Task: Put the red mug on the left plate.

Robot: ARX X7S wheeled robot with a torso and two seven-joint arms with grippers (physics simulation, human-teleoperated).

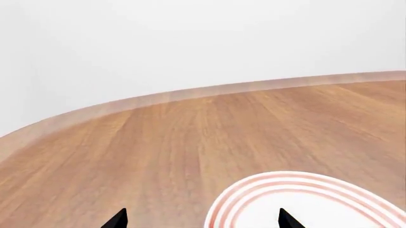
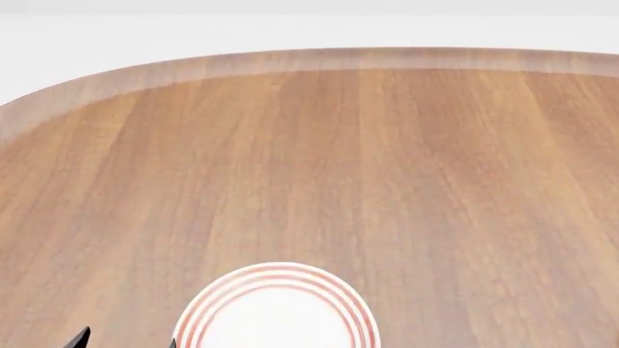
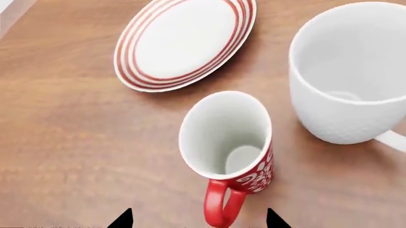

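Observation:
The red mug [image 3: 229, 142], white inside with a white swirl pattern and a red loop handle, stands upright on the wooden table in the right wrist view. My right gripper [image 3: 198, 219] is open, its two black fingertips wide apart on either side of the handle, not touching it. A white plate with red rings [image 3: 184, 42] lies just beyond the mug. In the head view a red-ringed plate [image 2: 275, 308] lies at the near edge; the mug is out of that view. My left gripper [image 1: 203, 219] is open over that plate's rim [image 1: 254, 190].
A larger plain white mug [image 3: 352, 76] stands close beside the red mug. The wooden table [image 2: 387, 167] stretches far ahead to a rounded back edge against a white wall. The table's edge [image 3: 9, 14] shows near the plate in the right wrist view.

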